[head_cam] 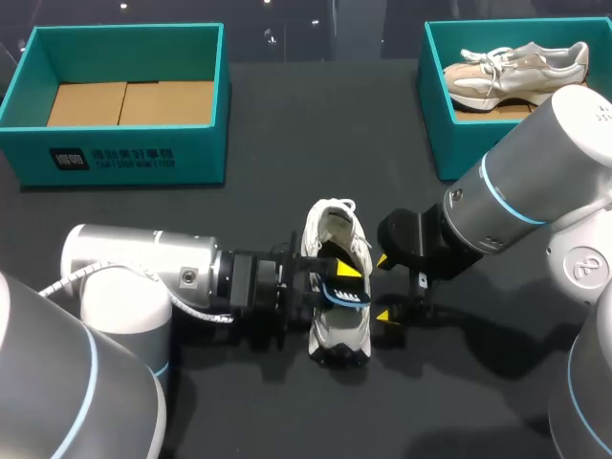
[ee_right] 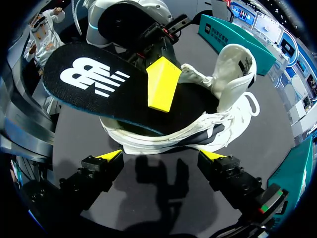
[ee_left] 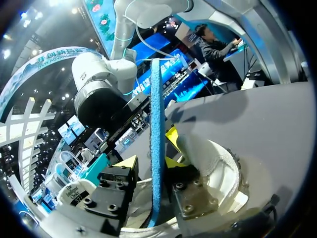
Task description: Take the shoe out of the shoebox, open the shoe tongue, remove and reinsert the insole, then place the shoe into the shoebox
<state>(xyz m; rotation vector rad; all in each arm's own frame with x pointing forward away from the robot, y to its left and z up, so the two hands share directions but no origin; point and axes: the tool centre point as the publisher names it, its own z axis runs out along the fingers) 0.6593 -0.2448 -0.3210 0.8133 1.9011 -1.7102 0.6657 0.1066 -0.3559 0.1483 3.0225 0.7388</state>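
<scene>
Insole (ee_right: 89, 84) out over the shoe, job roughly at its midpoint.

Done so far, judging by the layout: shoe (head_cam: 339, 335) out of its box and standing on the table (head_cam: 268, 143) at lower centre of the head view, tongue pulled up and open, insole raised above the opening. Left claw (ee_left: 154, 166) pinching the insole on edge between its yellow tips; right claw (ee_right: 162, 156) spread wide just beside the shoe, holding nothing. Hard to tell whether the insole's far end sits inside the shoe or has come fully free. Left to do: slide the insole back in flat, then carry the shoe to the empty shoebox (head_cam: 29, 143) at upper left. Second box (head_cam: 435, 105) at upper right, with another shoe (head_cam: 516, 72) inside.
</scene>
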